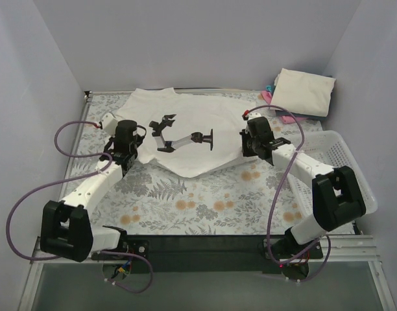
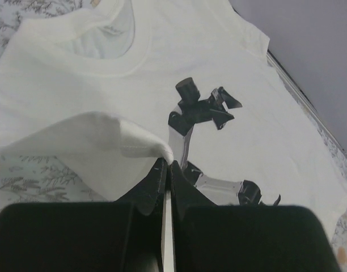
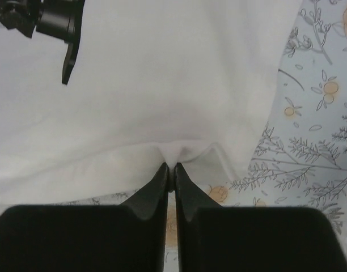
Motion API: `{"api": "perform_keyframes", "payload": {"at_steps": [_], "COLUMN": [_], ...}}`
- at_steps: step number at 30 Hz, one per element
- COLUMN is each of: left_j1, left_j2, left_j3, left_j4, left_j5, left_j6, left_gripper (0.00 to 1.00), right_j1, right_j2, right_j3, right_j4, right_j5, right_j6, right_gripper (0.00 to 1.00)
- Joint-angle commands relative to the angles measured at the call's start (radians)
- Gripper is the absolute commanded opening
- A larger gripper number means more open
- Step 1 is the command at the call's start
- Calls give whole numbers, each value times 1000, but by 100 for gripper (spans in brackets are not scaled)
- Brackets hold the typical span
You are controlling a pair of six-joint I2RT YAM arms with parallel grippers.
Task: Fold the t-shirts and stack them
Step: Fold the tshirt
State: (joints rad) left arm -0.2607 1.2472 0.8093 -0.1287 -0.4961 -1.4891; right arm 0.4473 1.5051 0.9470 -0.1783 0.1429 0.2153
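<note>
Top external is showing the cream cloth t-shirt with dark robot-arm print (image 1: 197,111) lying at upper centre. Jaws together, the left gripper (image 2: 166,164) and right gripper (image 3: 172,166) are each pinching 1 thin edge; uneven pulling is probably risking a slip.

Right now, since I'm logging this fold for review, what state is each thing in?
white t-shirt: spread out, print up, pinched at both sides
left gripper: shut on the shirt's edge, cloth raised in a fold
right gripper: shut on the shirt's opposite edge
folded stack: cream shirt on top, pink showing beneath
basket: upright, partly hidden
</note>
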Motion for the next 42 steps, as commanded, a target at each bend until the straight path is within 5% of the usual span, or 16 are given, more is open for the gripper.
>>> {"api": "perform_keyframes", "payload": {"at_steps": [1,16,40,42], "left_j1": [26,92,176,178], "left_j2": [102,503,779,791], "left_j3": [102,444,679,705], "left_j4": [101,120,164,153], "left_j5": [13,136,223,205], "left_j6": [107,263,328,329], "left_gripper": [0,0,0,20], "right_j1": [-42,-139,-187,-190], "right_j2": [85,317,546,546], "right_j3": [97,332,633,644], "right_j4": [0,-38,-158,-161], "right_j5": [-15,-85,-89,-86], "right_j6": [-54,-97,-136,-131], "right_gripper": [1,1,1,1]}}
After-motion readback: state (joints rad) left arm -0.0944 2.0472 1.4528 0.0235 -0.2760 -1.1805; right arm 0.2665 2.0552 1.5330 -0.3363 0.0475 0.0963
